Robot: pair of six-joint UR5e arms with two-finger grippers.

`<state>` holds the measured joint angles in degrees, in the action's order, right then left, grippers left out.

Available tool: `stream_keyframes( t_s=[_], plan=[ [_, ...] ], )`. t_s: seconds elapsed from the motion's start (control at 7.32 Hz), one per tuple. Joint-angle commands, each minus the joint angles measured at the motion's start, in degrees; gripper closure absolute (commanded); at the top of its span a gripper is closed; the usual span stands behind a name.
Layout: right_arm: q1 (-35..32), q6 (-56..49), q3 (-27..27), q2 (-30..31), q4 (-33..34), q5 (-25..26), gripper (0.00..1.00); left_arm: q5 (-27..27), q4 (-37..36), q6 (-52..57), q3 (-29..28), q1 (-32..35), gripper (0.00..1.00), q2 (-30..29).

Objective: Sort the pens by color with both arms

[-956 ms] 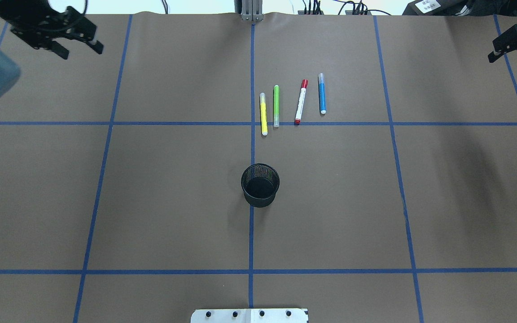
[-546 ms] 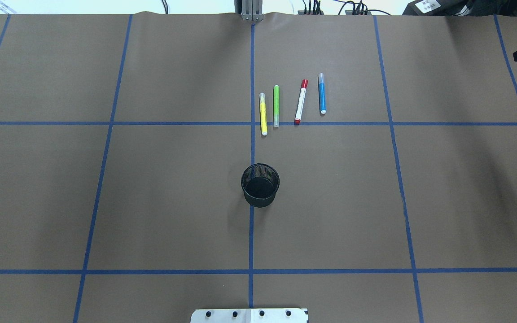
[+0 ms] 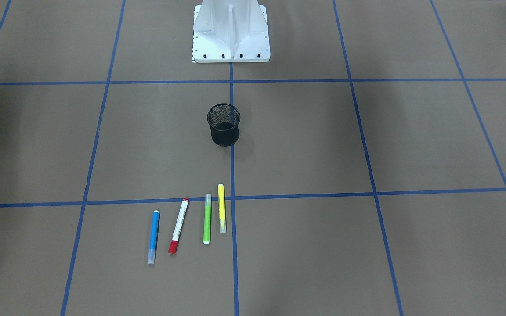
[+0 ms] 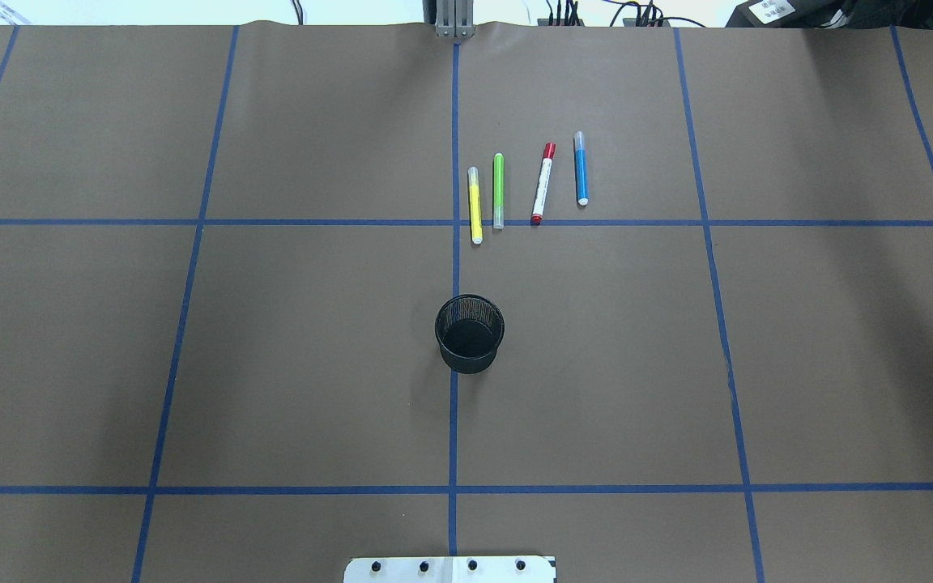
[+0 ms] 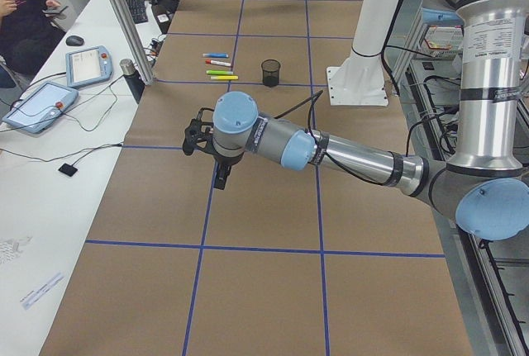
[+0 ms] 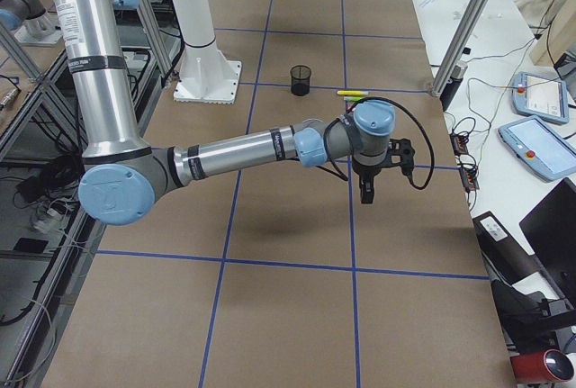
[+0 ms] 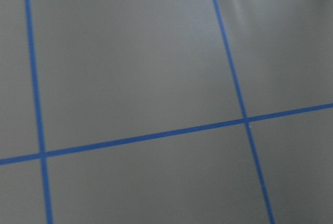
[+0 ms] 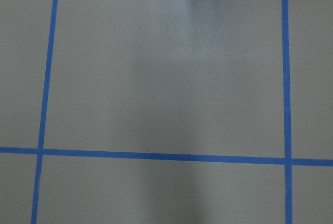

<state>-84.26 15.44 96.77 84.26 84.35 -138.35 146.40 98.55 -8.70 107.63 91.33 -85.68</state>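
1. A second ago both grippers showed at the far corners of the overhead view. Half a second ago only their tips showed at its side edges, and now neither is in it. The pens and the black mesh cup [image 4: 470,333] lie where they lay.
2. The yellow pen [image 4: 475,206], light green pen [image 4: 499,191], white pen with the red cap [image 4: 543,184] and blue pen [image 4: 581,168] lie side by side, apart, in the far half of the worktop [image 4: 313,364], just right of its centre line. The cup stands upright at the middle, nearer the robot.
3. The left gripper [image 5: 221,178] hangs above the paper toward the worktop's left end, on the outstretched left arm [image 5: 347,154], well apart from the pens. The right gripper [image 6: 366,192] hangs likewise toward the right end, on the right arm [image 6: 234,154].
4. Both grippers point down, touching nothing. Only the side views show them, and their jaws are wide open. Both wrist views show only brown paper crossed by blue tape lines [image 7: 145,136].
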Motion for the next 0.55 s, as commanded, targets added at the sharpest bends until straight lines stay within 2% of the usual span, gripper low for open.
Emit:
stream_keyframes(
  t_s=[0.0, 0.14, 0.41],
  plan=[
    [-0.99, -3.11, 1.05, 1.78, -0.06, 0.53, 0.01, -0.50, -0.03, 4.90, 0.12, 3.06, 0.01, 4.28],
    [-0.99, -3.57, 1.14, 2.39, -0.06, 2.54, 0.01, -0.59, -0.03, 6.40, -0.05, 3.33, 0.01, 5.25],
    [-0.99, -3.57, 1.23, 3.45, -0.06, 2.99, 0.01, -1.02, -0.03, 6.42, 0.04, 3.25, 0.01, 5.44]
  ],
)
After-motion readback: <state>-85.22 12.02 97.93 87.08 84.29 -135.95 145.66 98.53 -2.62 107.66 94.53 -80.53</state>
